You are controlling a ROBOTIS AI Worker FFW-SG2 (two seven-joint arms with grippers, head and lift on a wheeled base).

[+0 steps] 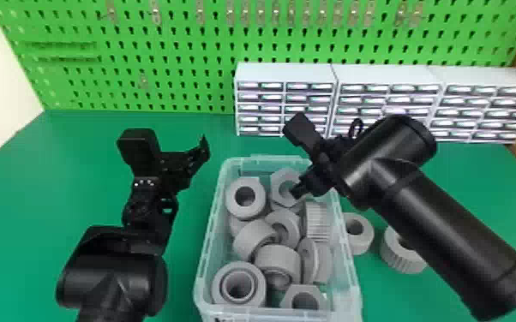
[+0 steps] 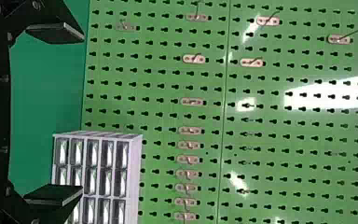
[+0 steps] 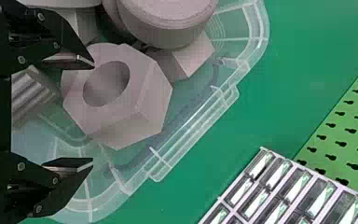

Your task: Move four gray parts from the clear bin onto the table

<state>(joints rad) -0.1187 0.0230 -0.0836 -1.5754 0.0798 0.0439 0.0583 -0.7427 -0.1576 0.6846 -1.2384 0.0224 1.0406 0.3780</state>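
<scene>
Inside the clear bin (image 1: 204,265), piled gray parts (image 1: 253,240); over its far end, right gripper (image 1: 308,180), fingers apart near a hexagonal part (image 3: 144,112); beside it on the table (image 1: 193,205), two more; farther left, left gripper (image 1: 176,159), fingers apart; behind, drawer cabinets (image 1: 287,73).

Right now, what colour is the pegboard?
Green; the pegboard shows best in the left wrist view.
</scene>
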